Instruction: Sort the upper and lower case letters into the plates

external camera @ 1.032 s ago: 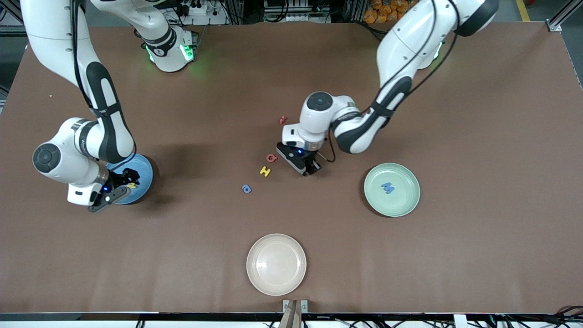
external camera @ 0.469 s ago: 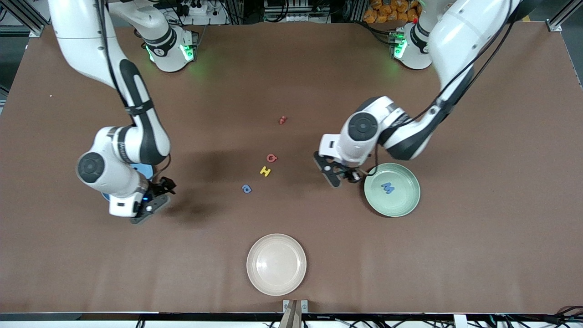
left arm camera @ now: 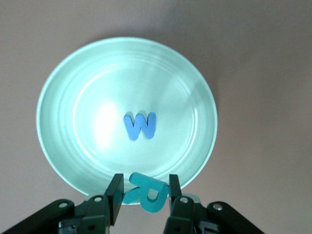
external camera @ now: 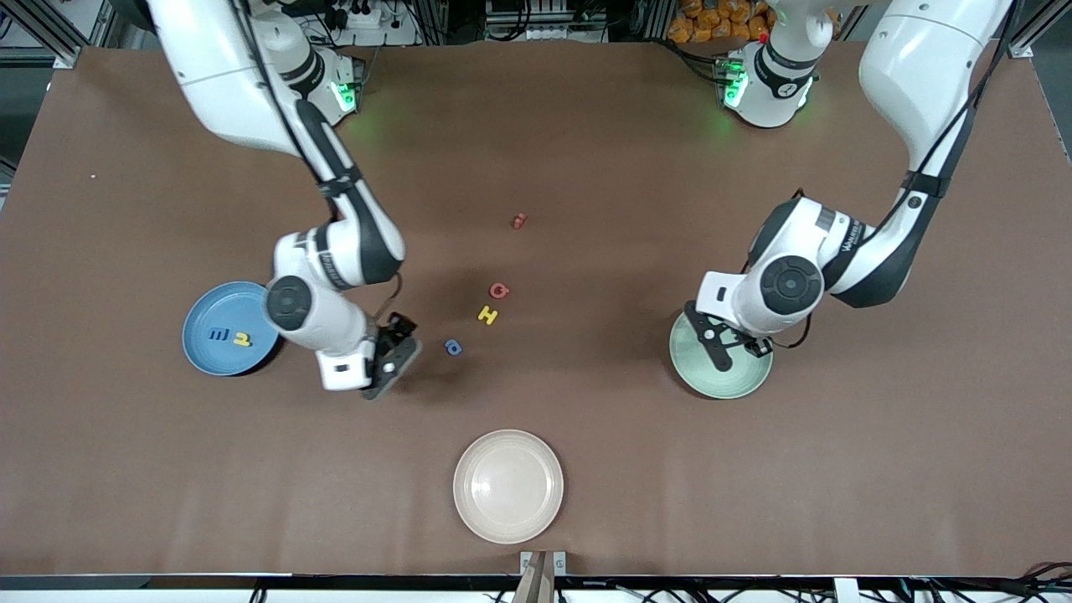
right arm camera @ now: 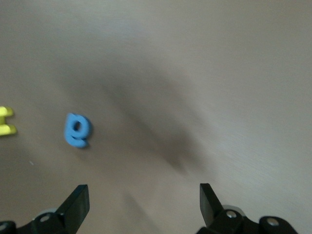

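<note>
Looking at your left gripper, you've got its fingers pinched onto a teal letter R, hanging over the edge of the mint green plate. A blue W lies flat in the middle of that plate, under and just ahead of the fingertips.

Your right gripper has its fingers spread wide with nothing between them, up over bare table. A small blue letter sits on the table a bit ahead of it, with a yellow H and a red letter near that one.

The blue plate is just beside the right arm's wrist, toward that arm's end of the table, with two letters in it.
</note>
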`<act>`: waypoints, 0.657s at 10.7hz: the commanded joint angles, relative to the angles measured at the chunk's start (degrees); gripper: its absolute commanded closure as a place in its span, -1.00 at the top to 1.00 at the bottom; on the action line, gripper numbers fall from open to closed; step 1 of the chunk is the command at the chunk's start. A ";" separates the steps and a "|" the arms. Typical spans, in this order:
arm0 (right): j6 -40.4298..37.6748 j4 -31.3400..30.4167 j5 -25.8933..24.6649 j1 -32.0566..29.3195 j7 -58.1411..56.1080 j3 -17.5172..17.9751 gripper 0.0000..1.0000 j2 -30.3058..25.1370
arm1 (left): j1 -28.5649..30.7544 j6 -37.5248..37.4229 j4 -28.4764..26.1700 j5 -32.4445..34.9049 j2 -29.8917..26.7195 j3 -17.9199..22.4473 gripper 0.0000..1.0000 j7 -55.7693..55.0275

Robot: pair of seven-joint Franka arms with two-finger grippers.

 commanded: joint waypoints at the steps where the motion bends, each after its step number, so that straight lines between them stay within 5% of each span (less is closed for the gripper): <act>1: 0.11 4.83 0.83 0.71 4.34 0.01 1.00 4.71 | -0.75 8.14 -5.52 -2.44 -1.01 2.12 0.23 0.75; 2: 0.11 5.45 0.83 1.75 5.92 0.01 1.00 4.89 | -0.75 8.70 -5.53 -3.40 -0.74 2.13 0.99 0.75; 7: 0.73 5.28 0.48 4.75 9.01 0.01 1.00 5.59 | -2.32 11.69 -2.74 -17.87 1.00 4.24 1.00 -0.21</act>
